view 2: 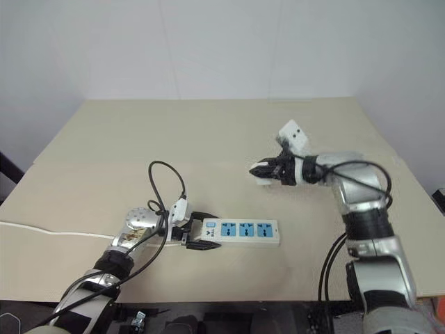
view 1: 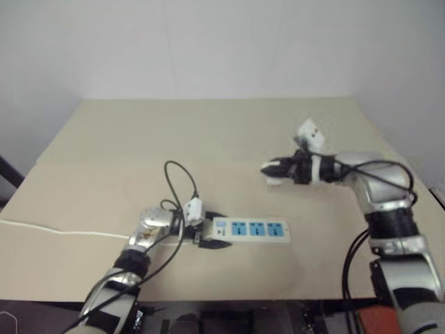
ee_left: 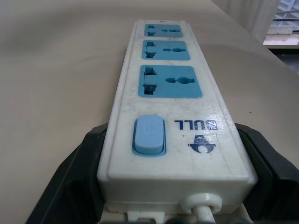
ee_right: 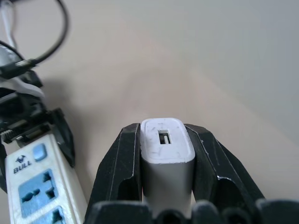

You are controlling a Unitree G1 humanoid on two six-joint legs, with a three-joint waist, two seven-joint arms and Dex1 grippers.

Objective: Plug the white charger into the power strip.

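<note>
The power strip (view 1: 254, 229) lies flat on the beige table, a white bar with three blue sockets (ee_left: 170, 81) and a blue switch (ee_left: 149, 135). My left gripper (view 1: 213, 232) clasps its switch end, one black finger (ee_left: 74, 182) against each long side. Off to the right and raised above the table, my right gripper (view 2: 261, 170) points left. It is shut on the white charger (ee_right: 167, 154), which stands between its two black fingers (ee_right: 121, 163) with its slotted end face toward the camera. The strip (ee_right: 35, 186) lies below and to the side of the charger, apart from it.
The strip's white cord (view 1: 62, 232) runs left across the table (view 1: 208, 132) to its edge. A black cable (view 1: 182, 175) loops up from my left wrist. Bare tabletop lies between the two grippers and behind them up to the wall.
</note>
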